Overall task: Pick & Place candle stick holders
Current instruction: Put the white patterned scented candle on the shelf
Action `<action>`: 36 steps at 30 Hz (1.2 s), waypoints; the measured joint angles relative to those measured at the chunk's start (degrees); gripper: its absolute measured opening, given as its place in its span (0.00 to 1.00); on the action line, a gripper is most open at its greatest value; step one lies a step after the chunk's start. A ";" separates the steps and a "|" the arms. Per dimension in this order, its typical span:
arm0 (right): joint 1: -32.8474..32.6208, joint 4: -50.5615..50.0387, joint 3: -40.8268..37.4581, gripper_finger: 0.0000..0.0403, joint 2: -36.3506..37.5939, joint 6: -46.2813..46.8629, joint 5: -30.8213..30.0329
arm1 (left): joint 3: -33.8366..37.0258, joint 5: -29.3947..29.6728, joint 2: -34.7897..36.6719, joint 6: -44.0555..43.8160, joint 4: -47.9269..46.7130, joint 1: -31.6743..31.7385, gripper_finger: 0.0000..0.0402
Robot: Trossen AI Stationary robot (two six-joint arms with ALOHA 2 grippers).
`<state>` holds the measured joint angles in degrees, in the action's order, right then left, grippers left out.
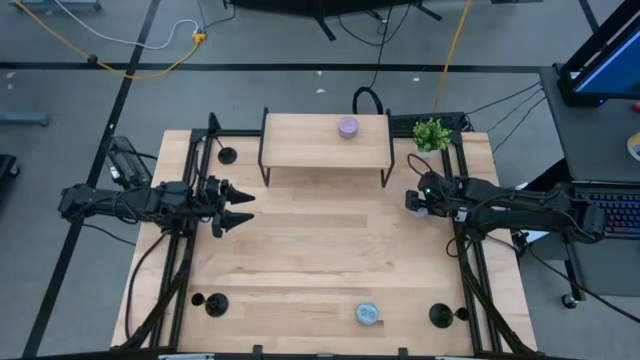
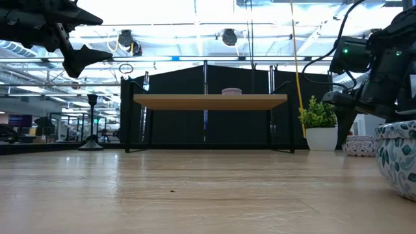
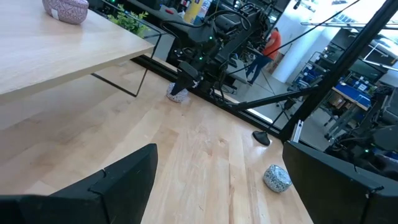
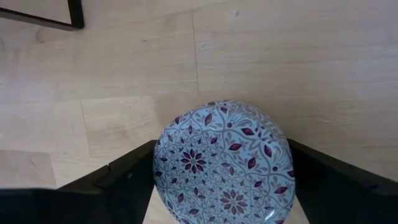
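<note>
Wood table (image 1: 300, 250) | L pincer (image 1: 243, 207) released | R pincer (image 4: 221, 180) grips patterned tin (image 4: 222, 163)

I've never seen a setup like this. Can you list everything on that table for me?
candle stick holders: three, black; one by the shelf's left leg, two near the front corners
shelf: one, light wood; back middle
patterned tins: three; purple on the shelf, blue at the front edge, maroon-flowered under the right gripper
plant: one, green; back right
table: one, light wood
left gripper: dark, open; left side
right gripper: dark, closed on the maroon-flowered tin; right side
</note>
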<state>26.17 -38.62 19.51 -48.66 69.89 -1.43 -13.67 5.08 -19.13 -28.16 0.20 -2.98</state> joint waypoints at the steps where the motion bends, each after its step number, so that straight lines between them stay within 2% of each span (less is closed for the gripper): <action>1: 0.00 0.42 0.00 0.78 0.00 0.02 -0.05 | 0.00 0.00 0.02 0.02 0.00 0.00 0.87; 16: 0.00 4.12 0.88 0.78 0.04 0.98 -0.18 | 0.00 0.87 0.02 0.68 0.00 0.00 0.87; 23: 0.15 3.24 3.54 0.78 0.00 -1.01 -4.02 | 0.00 1.01 0.02 1.09 0.02 0.02 0.87; 36: 0.09 5.27 3.80 0.78 0.21 -1.07 -2.88 | 0.00 1.01 0.00 1.05 0.14 0.01 0.87</action>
<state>26.26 -33.35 23.31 -48.46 68.82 -4.32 -13.67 6.09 -19.14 -27.11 0.35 -2.97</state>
